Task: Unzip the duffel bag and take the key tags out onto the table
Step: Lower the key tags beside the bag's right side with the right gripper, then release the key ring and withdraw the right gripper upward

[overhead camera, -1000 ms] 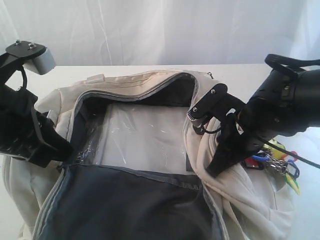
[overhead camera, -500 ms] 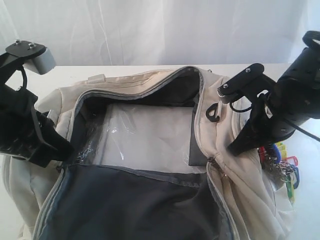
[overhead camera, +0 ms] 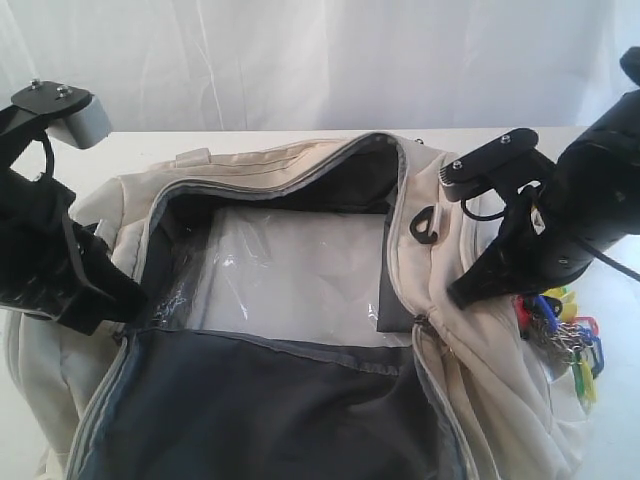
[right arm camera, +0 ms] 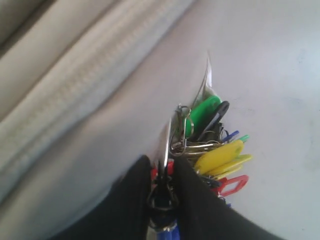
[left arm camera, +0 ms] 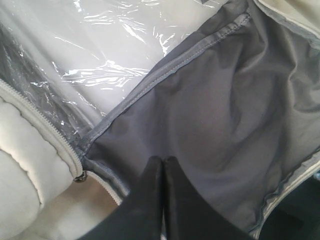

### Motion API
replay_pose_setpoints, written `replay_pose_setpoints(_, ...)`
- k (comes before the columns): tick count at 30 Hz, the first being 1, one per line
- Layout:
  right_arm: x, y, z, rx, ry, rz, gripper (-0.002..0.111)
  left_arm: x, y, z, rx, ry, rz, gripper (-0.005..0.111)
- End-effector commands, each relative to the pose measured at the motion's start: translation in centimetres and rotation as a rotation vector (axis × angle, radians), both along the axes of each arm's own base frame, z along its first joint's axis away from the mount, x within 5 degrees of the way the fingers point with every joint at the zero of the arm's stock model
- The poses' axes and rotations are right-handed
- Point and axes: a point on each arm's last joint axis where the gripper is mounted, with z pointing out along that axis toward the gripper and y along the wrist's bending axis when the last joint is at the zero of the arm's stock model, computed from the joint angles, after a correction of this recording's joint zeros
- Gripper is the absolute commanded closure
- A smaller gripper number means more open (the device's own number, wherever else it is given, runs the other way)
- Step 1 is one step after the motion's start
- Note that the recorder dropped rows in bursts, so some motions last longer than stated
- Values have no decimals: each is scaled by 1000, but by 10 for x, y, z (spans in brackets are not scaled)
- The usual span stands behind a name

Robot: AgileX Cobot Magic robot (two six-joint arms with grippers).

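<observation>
Key tags (right arm camera: 215, 150) hang from my right claw (right arm camera: 161, 165), clamped tight on their ring, outside the open bag (overhead camera: 300, 165) above the table (overhead camera: 480, 140) for set-down, while my left claw (left arm camera: 162, 162), closed and apparently empty, likely steadies the bag.

Bright, diffuse light — glare streaks the clear plastic (left arm camera: 107, 75), wrist foregrounds blur.

The white bench (overhead camera: 300, 140) is carrying the cream bag (overhead camera: 250, 165), which is lying unzipped across most of it. Bare bench is showing behind the bag and to its right, where the tags (overhead camera: 565, 330) are hanging just above it.
</observation>
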Motion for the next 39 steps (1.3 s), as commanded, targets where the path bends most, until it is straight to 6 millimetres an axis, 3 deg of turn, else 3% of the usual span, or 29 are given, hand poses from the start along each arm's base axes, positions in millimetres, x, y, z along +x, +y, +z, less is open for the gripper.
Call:
replay_pose_setpoints(1, -5, -4, 16, 20, -51, -8, 68, -2, -1, -3, -10, 28, -3, 107)
replay_pose_setpoints(4, -11, -7, 26, 15, -71, -14, 57, -2, -1, -3, -10, 28, -3, 107)
replay_pose_setpoints(14, -53, -25, 60, -33, -23, -111, 60, -2, -1, -3, -12, 29, -3, 107)
replay_pose_setpoints(19, -77, -31, 85, 40, -109, -156, 80, -2, -1, -3, -12, 29, -3, 107)
replay_pose_setpoints(23, -100, -34, 107, 136, -224, -151, 108, -2, -1, -3, -8, 26, -5, 107)
replay_pose_setpoints(26, -119, -37, 119, 182, -305, -130, 108, -1, -2, -2, -23, 21, 3, 107)
replay_pose_setpoints(34, -178, -51, 120, 332, -498, -138, 108, 1, -3, 0, -49, 7, 14, 107)
replay_pose_setpoints(39, -189, -54, 104, 373, -488, -192, 108, 4, -1, 0, -11, -51, -15, 107)
